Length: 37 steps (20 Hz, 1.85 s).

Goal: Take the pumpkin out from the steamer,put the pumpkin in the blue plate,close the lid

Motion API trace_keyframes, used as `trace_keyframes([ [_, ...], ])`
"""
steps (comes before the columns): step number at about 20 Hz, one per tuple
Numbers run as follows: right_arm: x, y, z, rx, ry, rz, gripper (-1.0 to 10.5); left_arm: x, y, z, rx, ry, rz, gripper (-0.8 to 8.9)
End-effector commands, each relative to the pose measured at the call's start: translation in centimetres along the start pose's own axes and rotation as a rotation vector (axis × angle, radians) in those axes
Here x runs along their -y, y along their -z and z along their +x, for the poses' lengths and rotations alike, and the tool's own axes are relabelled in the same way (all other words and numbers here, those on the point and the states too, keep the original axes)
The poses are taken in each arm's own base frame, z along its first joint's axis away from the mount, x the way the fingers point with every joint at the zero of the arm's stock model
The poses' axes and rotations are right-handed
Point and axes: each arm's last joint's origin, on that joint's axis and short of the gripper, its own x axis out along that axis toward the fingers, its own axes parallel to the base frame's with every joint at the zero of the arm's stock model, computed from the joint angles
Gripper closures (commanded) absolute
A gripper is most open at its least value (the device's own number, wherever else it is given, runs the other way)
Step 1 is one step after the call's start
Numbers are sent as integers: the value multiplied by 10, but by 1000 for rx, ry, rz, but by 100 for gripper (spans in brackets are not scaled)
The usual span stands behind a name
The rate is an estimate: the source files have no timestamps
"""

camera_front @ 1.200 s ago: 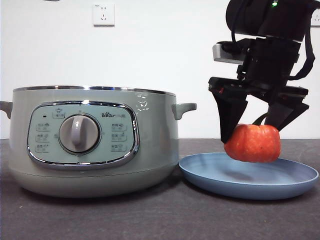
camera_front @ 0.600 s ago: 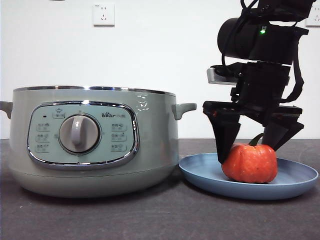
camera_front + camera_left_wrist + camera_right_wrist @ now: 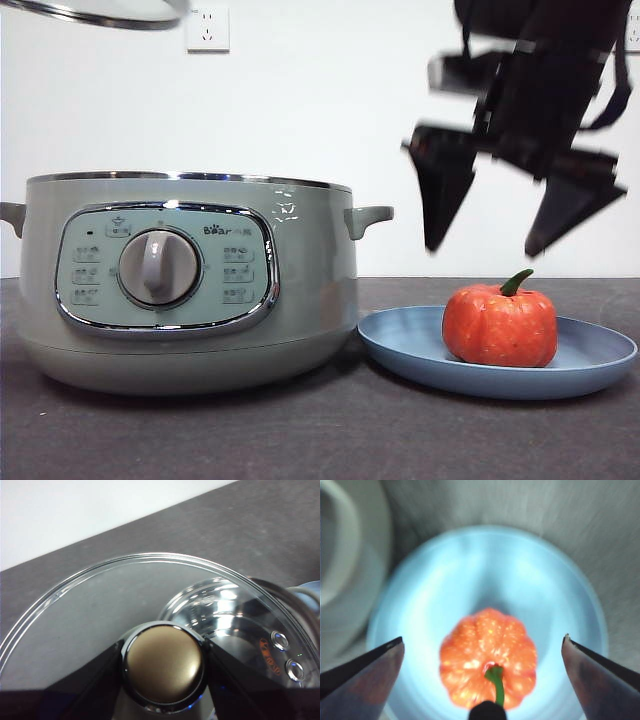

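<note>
- Pumpkin [image 3: 500, 325] sits upright in the blue plate [image 3: 400, 345], near the plate's middle. Its body is squat, wider than tall, with no real long axis; the curved green stem rises from the crown and leans away from the steamer in the front view.
- Right gripper [image 3: 500, 215] hangs directly above the pumpkin, clear of it, jaws spread wide and empty. It is motion-blurred in the front view.
- In the right wrist view the pumpkin [image 3: 488, 660] lies between the two parted jaws, neither one touching it, with the blue plate [image 3: 445, 580] all round beneath it.
- Blue plate rests on the dark table [image 3: 300, 430], its rim just beside the steamer's base; whether they touch I cannot tell.
- Steamer stands uncovered, chrome rim bare, dial and control panel facing the front camera.
- Lid [image 3: 100, 610] is held aloft by the left gripper [image 3: 164, 665], whose jaws are clamped on either side of the knob [image 3: 164, 662]. Only the lid's rim [image 3: 100, 12] shows in the front view, at the top corner above the steamer, seemingly off-centre from the pot.
</note>
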Motion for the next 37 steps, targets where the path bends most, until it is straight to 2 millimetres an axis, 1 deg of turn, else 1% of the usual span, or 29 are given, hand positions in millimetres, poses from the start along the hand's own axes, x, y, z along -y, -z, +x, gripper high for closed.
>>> trace_keyframes([
  [1, 1, 1, -25, 76, -2, 9, 349, 3, -12, 7, 72, 69, -6, 821],
  [4, 2, 3, -61, 196, -14, 13, 349, 9, -18, 30, 68, 144, -2, 821],
  [8, 4, 10, -97, 317, -22, 17, 349, 17, -21, 64, 26, 208, 4, 821],
  [12, 8, 19, -122, 402, 33, 33, 349, 25, -20, 99, -30, 263, 7, 821],
  [16, 10, 25, -139, 456, 69, 46, 349, 32, -13, 130, -105, 284, 11, 821],
  [19, 11, 29, -146, 478, 83, 52, 349, 36, -8, 147, -154, 290, 14, 821],
  [22, 12, 31, -147, 471, 85, 52, 349, 39, -4, 158, -186, 321, 13, 821],
  [29, 12, 31, -147, 469, 86, 52, 349, 42, 3, 163, -249, 340, 18, 821],
  [34, 12, 31, -147, 467, 87, 51, 349, 44, 9, 173, -293, 344, 25, 821],
  [37, 12, 32, -146, 457, 88, 50, 350, 45, 12, 174, -323, 350, 49, 821],
])
